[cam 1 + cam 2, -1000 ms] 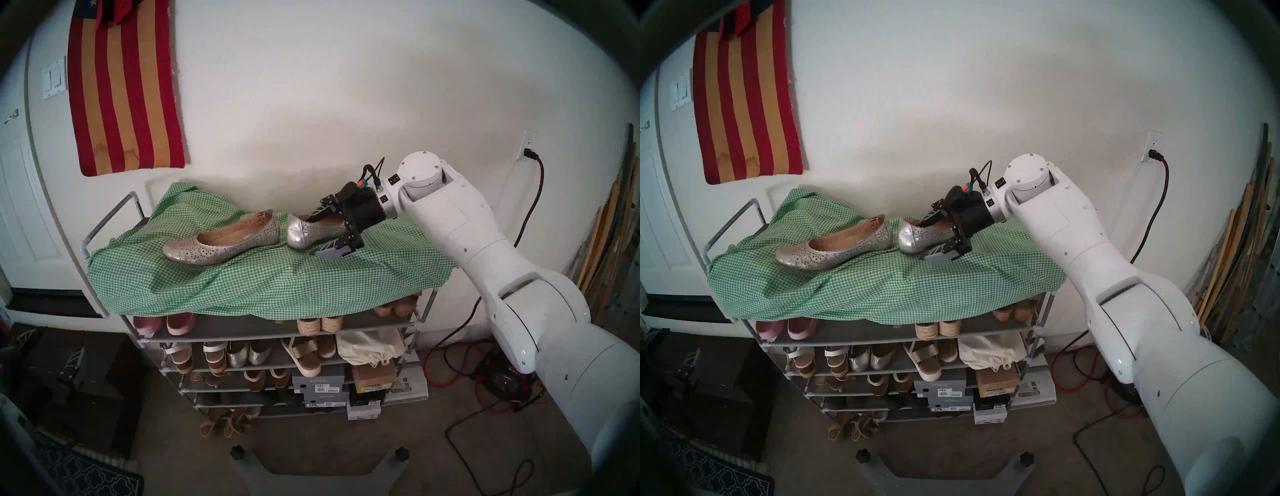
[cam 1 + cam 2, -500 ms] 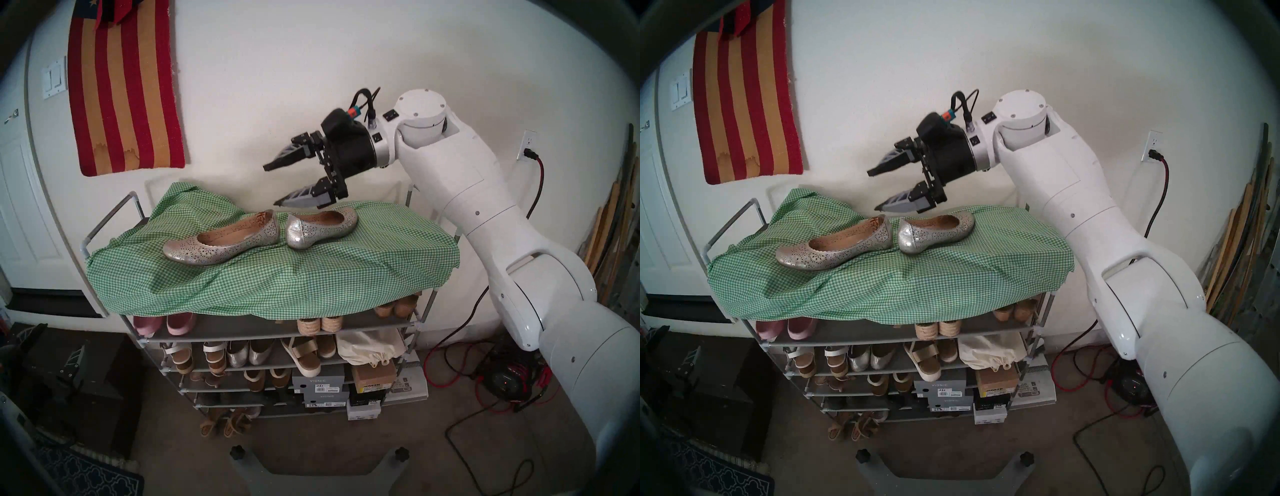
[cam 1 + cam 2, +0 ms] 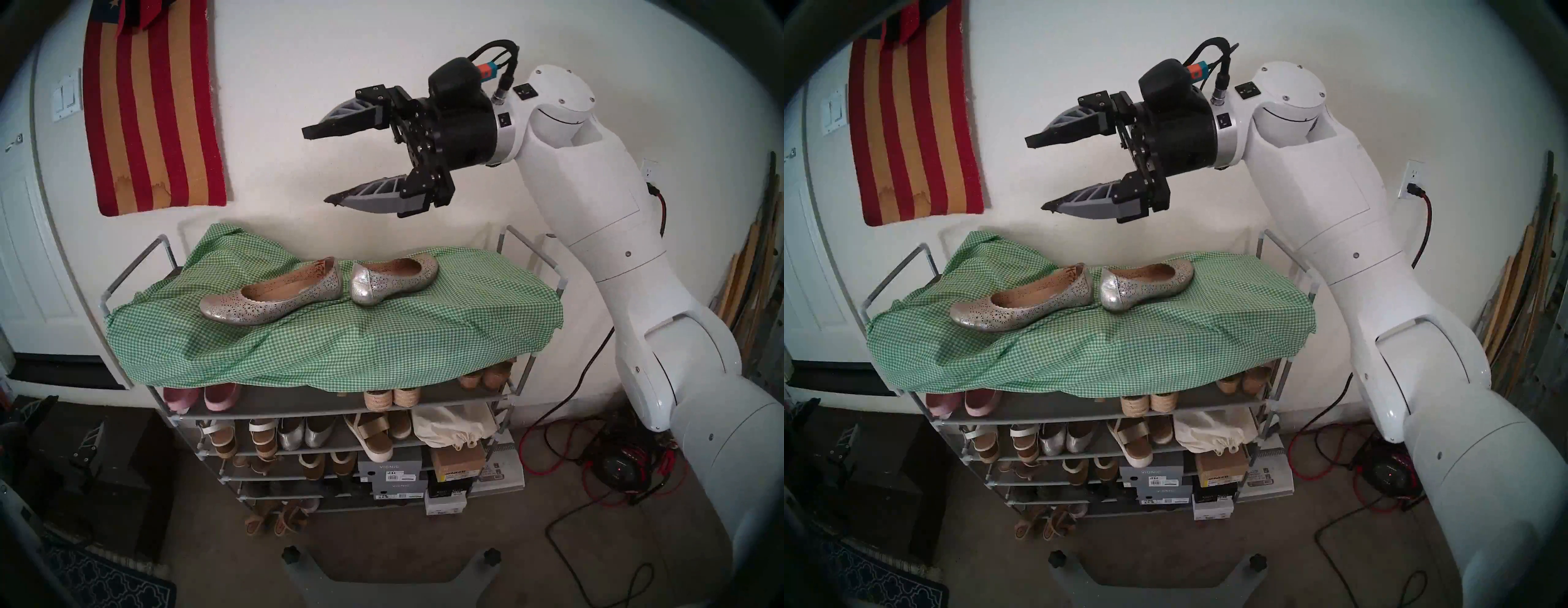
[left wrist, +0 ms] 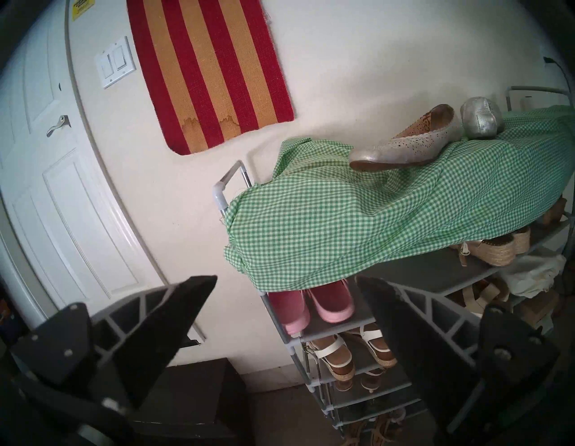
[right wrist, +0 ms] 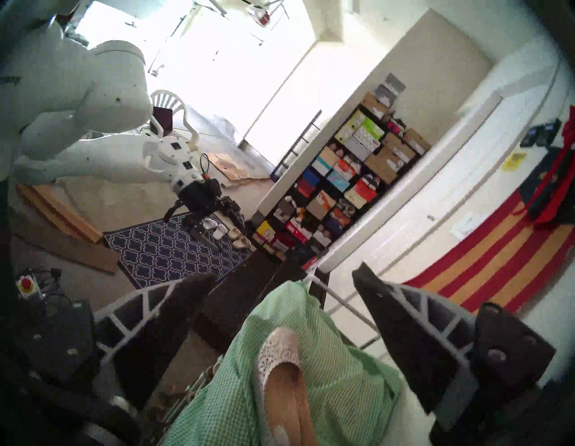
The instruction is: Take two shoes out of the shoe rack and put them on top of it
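Shoes [image 3: 271, 299] [image 3: 392, 278] both resting on gingham cloth [image 3: 382, 339] atop shoe rack [image 3: 339, 407]. Right gripper [image 3: 316, 165] has let go, risen well clear, jaws wide, empty. Left gripper [image 4: 286, 308] parked low, jaws apart, empty. Task looks complete.

From my console I can read only "VIONIC", printed on the grey shoebox [image 3: 390, 467] on a lower shelf of the shoe rack [image 3: 339, 407] (its barcode labels blur).
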`<state>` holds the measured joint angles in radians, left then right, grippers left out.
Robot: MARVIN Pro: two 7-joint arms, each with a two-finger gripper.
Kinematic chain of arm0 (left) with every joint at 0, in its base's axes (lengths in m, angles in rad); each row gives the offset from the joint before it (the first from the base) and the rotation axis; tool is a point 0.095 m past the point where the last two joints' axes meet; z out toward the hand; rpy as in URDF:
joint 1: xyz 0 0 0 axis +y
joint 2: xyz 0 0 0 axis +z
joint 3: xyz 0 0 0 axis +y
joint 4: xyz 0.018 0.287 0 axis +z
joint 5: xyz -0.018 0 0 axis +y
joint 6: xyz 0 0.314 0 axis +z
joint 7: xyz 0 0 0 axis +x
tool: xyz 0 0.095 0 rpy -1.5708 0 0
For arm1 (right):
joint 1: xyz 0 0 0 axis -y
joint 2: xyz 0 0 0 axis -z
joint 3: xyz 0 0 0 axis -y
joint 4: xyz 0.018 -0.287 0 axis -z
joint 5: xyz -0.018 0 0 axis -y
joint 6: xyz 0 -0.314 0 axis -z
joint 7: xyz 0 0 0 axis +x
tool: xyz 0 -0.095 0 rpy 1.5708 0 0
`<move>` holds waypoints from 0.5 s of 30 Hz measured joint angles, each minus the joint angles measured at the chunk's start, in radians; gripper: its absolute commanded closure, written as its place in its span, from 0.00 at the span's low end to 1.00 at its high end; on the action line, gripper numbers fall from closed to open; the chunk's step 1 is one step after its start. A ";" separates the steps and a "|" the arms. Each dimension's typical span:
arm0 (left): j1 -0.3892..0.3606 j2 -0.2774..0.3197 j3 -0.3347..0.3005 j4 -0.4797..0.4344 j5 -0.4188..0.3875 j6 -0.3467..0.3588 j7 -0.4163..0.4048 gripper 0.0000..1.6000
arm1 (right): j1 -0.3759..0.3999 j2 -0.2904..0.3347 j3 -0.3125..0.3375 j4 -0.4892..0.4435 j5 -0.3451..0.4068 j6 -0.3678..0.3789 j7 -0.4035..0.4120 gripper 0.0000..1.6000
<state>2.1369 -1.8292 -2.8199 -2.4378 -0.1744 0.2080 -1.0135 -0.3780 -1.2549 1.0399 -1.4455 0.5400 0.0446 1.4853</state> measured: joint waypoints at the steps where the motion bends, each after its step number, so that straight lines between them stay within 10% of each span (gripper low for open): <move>1: 0.000 0.000 0.000 0.000 0.000 0.000 0.000 0.00 | -0.012 0.001 0.003 -0.018 0.002 -0.014 -0.001 0.00; 15: -0.002 0.003 0.000 0.000 -0.001 -0.005 -0.003 0.00 | -0.179 0.097 -0.002 -0.239 -0.065 -0.122 -0.117 0.00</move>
<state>2.1351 -1.8258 -2.8200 -2.4378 -0.1750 0.2034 -1.0161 -0.5567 -1.1580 1.0379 -1.6841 0.4746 -0.0775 1.3686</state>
